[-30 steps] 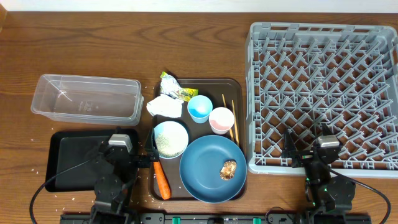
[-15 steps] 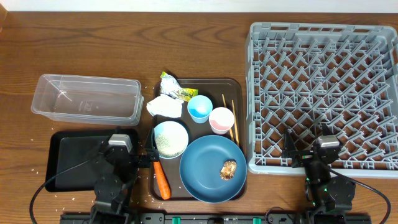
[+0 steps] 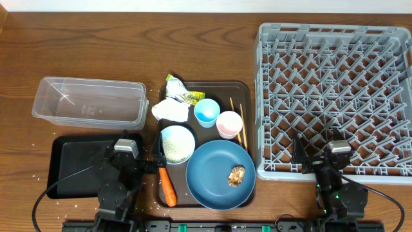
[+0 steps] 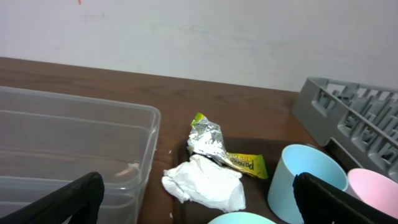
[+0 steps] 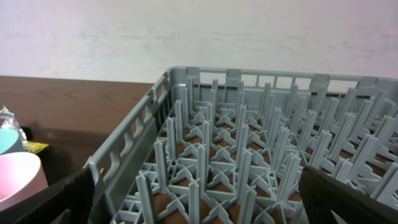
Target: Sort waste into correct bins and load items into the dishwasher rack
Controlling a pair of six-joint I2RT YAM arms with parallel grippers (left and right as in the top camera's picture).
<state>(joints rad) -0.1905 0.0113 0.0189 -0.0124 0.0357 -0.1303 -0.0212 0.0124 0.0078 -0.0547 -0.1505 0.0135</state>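
On the brown serving tray lie a crumpled white napkin, a yellow-green wrapper, a blue cup, a pink cup, chopsticks, a white bowl, a blue plate bearing a brown lump, and a carrot. The clear tub and black tray sit to the left. The grey rack fills the right. My left gripper is open beside the bowl. My right gripper is open at the rack's near edge.
Loose white rice grains dot the table between the black tray and the brown serving tray. A white wall rises behind the table in both wrist views. Both arms' bases stand at the table's near edge.
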